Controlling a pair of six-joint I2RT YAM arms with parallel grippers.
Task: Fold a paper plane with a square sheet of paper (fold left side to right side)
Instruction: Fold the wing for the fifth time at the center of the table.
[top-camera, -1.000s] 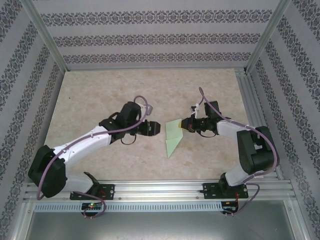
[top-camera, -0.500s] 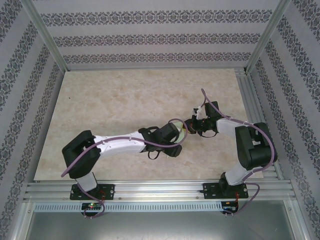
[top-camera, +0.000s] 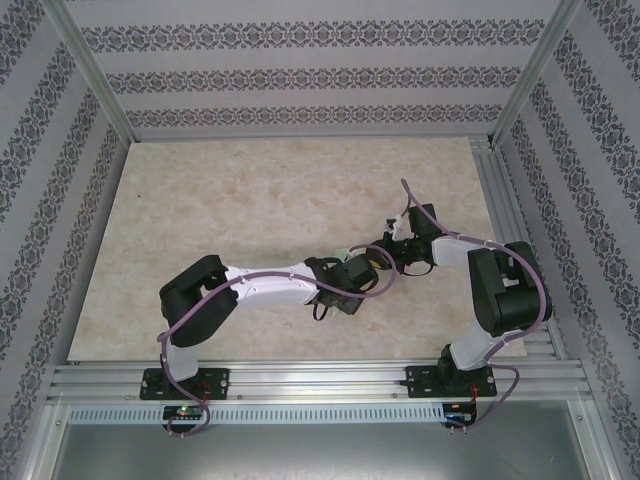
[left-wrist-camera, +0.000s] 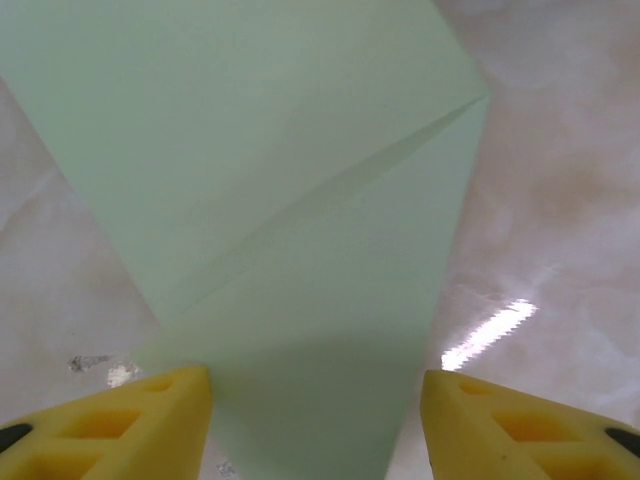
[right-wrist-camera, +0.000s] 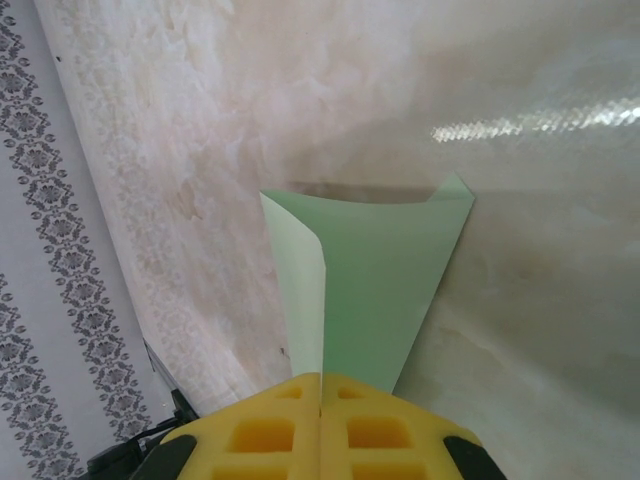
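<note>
L gripper (left-wrist-camera: 315, 425): yellow fingers apart, gripping nothing, now over thin pale mint-green folded paper sheet (left-wrist-camera: 300, 200); 1 s ago it was well left of it. R gripper (right-wrist-camera: 320, 390) stays clenched on sheet edge. Judge: L-to-R fold about to start. Sheet lies just right of centre of beige marble table (top-camera: 250, 190). L wrist cam shows a diagonal crease, R wrist cam a lifted flap; from above, L wrist covers most of sheet.

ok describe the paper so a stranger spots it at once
On the beige marbled table, look just right of centre. The sheet of paper lies there, pinched by the right gripper. Nothing else is green: pale mint, creased.
</note>
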